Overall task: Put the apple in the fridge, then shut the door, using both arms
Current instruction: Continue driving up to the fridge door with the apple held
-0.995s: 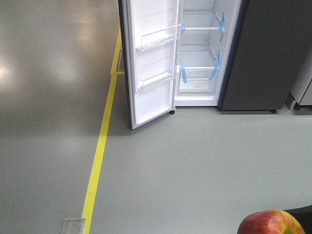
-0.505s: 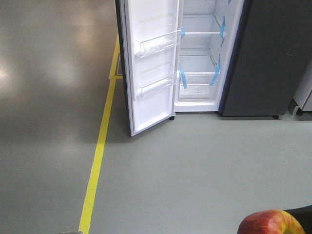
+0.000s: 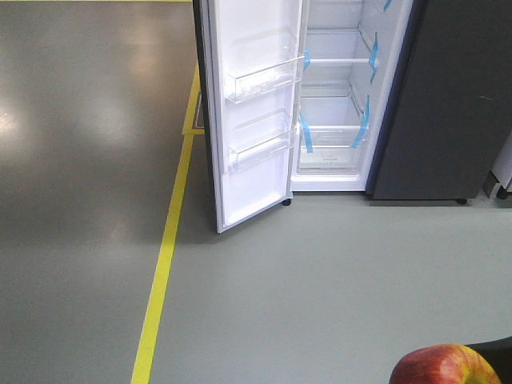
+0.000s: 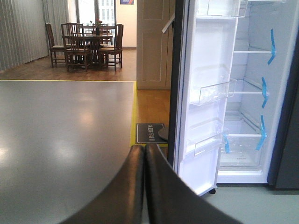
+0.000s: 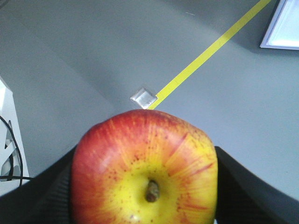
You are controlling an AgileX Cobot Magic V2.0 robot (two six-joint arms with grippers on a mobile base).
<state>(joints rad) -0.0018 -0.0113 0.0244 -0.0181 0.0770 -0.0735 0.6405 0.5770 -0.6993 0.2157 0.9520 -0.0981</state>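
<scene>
The red and yellow apple [image 5: 145, 170] fills the low middle of the right wrist view, stem facing the camera, with my right gripper [image 5: 145, 186] shut on it from both sides. Its top shows at the bottom right of the front view as the apple [image 3: 445, 366]. The dark grey fridge [image 3: 448, 104] stands ahead with its door [image 3: 252, 120] swung open to the left, white inside with clear bins. Glass shelves and blue tape show in the white interior [image 4: 247, 116]. My left gripper [image 4: 144, 154] is shut and holds nothing, pointing at the door's edge.
A yellow floor line [image 3: 164, 264] runs along the left of the grey floor toward the fridge. A small metal floor plate [image 5: 143, 97] lies beside that line. A wooden dining table with chairs [image 4: 86, 44] stands far back left. A white unit on wheels [image 3: 502, 172] sits right of the fridge.
The fridge and open door have shifted down and slightly right in the front view, and the floor plate has left the bottom edge. The apple stays at the same spot in my right gripper.
</scene>
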